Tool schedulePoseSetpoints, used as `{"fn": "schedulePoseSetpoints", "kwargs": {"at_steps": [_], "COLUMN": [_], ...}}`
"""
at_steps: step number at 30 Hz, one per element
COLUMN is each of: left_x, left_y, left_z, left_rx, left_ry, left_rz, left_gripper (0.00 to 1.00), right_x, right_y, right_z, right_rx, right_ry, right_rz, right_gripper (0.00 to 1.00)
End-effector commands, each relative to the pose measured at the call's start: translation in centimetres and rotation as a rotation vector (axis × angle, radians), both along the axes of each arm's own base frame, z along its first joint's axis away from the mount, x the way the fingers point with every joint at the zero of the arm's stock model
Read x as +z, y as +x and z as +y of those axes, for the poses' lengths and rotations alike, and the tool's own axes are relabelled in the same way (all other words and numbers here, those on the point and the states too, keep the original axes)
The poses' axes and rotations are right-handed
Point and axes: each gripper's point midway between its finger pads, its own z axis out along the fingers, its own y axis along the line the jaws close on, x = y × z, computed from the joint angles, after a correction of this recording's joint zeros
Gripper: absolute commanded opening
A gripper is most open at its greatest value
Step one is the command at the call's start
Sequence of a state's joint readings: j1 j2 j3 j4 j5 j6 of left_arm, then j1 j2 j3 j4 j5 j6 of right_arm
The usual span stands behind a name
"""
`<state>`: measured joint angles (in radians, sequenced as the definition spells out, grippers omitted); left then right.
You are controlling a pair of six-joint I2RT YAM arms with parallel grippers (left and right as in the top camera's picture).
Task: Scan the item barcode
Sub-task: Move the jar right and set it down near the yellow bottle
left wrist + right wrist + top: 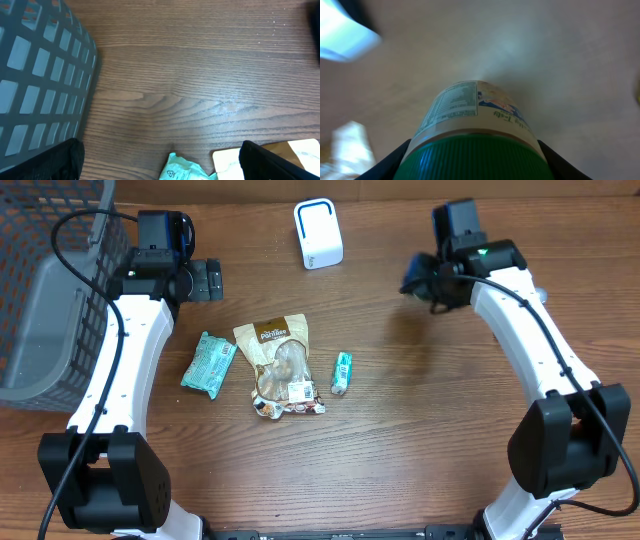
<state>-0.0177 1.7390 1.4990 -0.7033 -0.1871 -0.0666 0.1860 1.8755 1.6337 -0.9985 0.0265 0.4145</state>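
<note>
I hold a jar (487,125): green lid (472,160), cream printed label (452,105). Grey lattice basket (60,240) at nine o'clock; brown wood-grain table (420,450).

Triangle mark on teal packet (181,170), jar (470,107) print unreadable

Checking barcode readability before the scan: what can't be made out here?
- Jar barcode: right wrist view, label print blurred.
- Jar body: overhead, hidden by the right arm.
- Scanner: right wrist view, blurred, cut off by left edge.
- Pouch: left wrist view, cut off by bottom edge.
</note>
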Motion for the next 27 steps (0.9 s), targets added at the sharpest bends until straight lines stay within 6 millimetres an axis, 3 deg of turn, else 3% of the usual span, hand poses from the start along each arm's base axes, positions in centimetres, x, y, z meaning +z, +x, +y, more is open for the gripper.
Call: {"fn": "schedulePoseSetpoints", "kwargs": {"at_steps": [1,7,12,18,19,21,22,23,27], "left_x": [1.7,1.7,1.7,1.7,1.7,1.7,1.7,1.7,1.7], "left_y": [0.3,0.3,0.3,0.3,0.3,0.3,0.3,0.3,0.3], "left_z": [-0.1,-0.1,-0.1,-0.1,-0.1,-0.1,-0.1,-0.1,-0.1], "left_rx": [-0.019,-0.019,-0.019,-0.019,-0.019,-0.019,-0.019,-0.019,-0.019], "left_ry": [0.015,0.015,0.015,0.015,0.015,0.015,0.015,0.015,0.015], "left_rz": [-0.038,-0.038,-0.038,-0.038,-0.038,-0.038,-0.038,-0.038,-0.038], "left_gripper": [1.0,0.99,1.0,1.0,1.0,1.0,0.99,1.0,1.0], "right_x": [-1.5,-5.6,-8.2,-9.4,-9.4,-9.4,-9.4,-9.4,-9.2], "right_y": [-2.0,-5.7,-7.8,-8.6,-8.6,-8.4,-8.3,-8.3,-8.2], "right_z": [-1.7,-4.4,-6.2,-7.0,-7.0,-7.0,-7.0,-7.0,-7.6], "right_rx": [-0.026,-0.068,-0.088,-0.094,-0.094,-0.095,-0.095,-0.095,-0.104], "right_ry": [-0.015,-0.095,-0.197,-0.238,-0.237,-0.236,-0.236,-0.236,-0.275], "right_rz": [0.087,0.23,0.285,0.3,0.298,0.291,0.289,0.289,0.28], "right_gripper": [0.22,0.22,0.29,0.43,0.47,0.71,0.89,0.97,1.0]}}
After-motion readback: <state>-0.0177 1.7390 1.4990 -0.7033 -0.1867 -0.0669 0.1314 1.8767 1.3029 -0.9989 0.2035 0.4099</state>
